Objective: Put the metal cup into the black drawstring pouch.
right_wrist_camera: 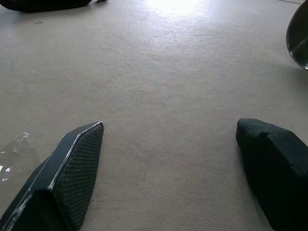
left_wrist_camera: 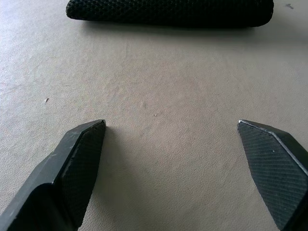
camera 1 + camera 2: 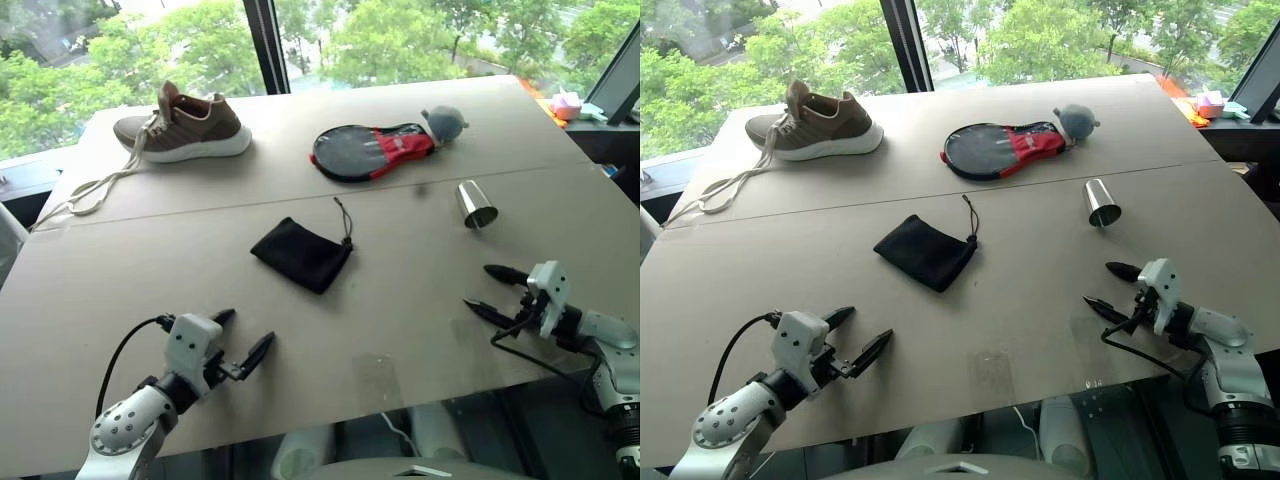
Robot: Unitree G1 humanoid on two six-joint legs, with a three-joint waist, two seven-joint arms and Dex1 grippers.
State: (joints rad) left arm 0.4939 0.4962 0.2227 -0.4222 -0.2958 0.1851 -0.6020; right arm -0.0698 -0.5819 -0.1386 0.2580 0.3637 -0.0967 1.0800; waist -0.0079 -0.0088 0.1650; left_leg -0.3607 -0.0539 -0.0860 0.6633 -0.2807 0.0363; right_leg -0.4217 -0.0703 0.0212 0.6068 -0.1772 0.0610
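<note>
Two claws, left point(image 3: 243, 336) and right point(image 3: 489, 291), gape empty over a beige table point(image 3: 400, 260) (green trees point(image 3: 400, 40) behind the window).

Metal cup point(image 3: 476, 205) (on its side) right of flat black pouch point(image 3: 301, 254)

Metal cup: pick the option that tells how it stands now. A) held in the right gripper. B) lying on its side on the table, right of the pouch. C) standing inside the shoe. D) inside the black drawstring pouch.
B: the metal cup lies on its side on the bare table, right of the black drawstring pouch; the right gripper hangs open and empty nearer the table's front edge.
</note>
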